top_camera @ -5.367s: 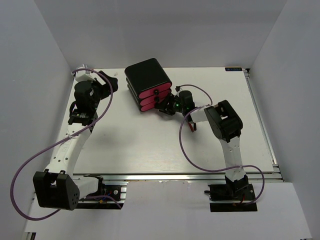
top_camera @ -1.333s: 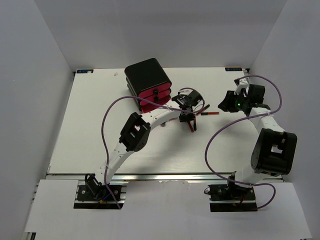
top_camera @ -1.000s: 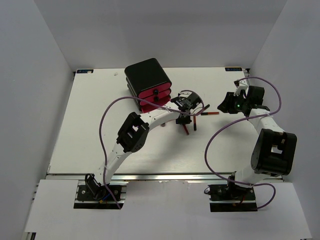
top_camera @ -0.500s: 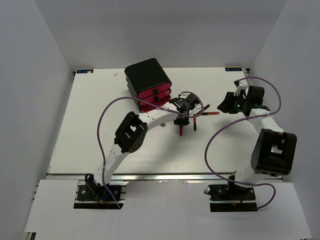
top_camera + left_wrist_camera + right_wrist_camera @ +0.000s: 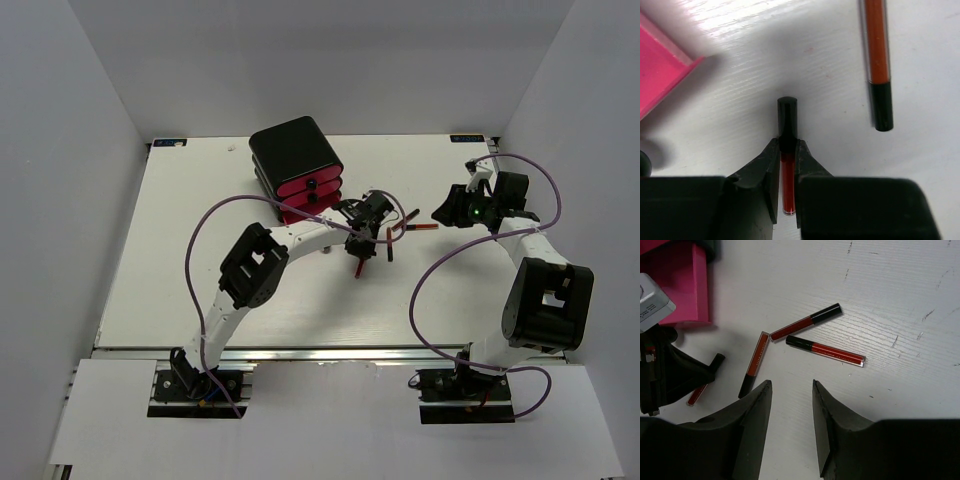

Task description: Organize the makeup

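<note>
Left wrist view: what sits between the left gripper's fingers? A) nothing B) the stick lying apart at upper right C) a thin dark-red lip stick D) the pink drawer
C: the left gripper is shut on a thin dark-red lip stick, whose black cap pokes out past the fingertips.

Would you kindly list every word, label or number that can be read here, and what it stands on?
None can be read.
Grey block at the left edge of the right wrist view: tiny dark print, too small.
Blue tag at the far right corner: blurred.
Lip sticks: no legible marking.
</note>
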Motion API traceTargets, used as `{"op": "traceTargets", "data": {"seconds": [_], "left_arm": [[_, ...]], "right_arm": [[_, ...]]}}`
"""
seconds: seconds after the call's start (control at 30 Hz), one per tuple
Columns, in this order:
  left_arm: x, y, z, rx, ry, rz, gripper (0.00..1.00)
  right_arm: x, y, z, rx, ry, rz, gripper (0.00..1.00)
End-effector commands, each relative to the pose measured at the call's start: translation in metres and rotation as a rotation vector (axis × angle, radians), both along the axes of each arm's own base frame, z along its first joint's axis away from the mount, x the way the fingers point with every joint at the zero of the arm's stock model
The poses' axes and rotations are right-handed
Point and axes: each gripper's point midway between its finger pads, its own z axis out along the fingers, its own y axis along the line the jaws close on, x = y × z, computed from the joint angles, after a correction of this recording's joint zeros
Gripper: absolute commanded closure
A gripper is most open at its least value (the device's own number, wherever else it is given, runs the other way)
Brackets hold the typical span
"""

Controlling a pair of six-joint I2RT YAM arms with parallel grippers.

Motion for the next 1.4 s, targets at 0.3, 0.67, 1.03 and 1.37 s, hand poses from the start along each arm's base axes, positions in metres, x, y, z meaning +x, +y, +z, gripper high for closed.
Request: {"op": "traceTargets", "data": {"seconds": [0.3,0.67,1.03,1.37], "left_arm": [[0.036,0.040,0.152,-0.028,-0.390,-0.429,1.00],[0.091,0.125,0.120,0.273,-0.476,-0.434,1.00],[0.110,0.119,0.102,0.247,-0.478,-0.424,0.49],[0.107,0.107,0.182,0.073,-0.557,-0.295,0.29]], "right_arm": [[0.000,0.007,0.024,0.001,-0.075,0.070,0.56],[-0.019,0.039,0.009,-0.259,-0.252,0.488,0.36],[0.002,0.022,-0.009,-0.523,-0.347,0.643,0.26],[0.034,0.001,-0.056,-0.759,-0.370,1.098,0.39]]}}
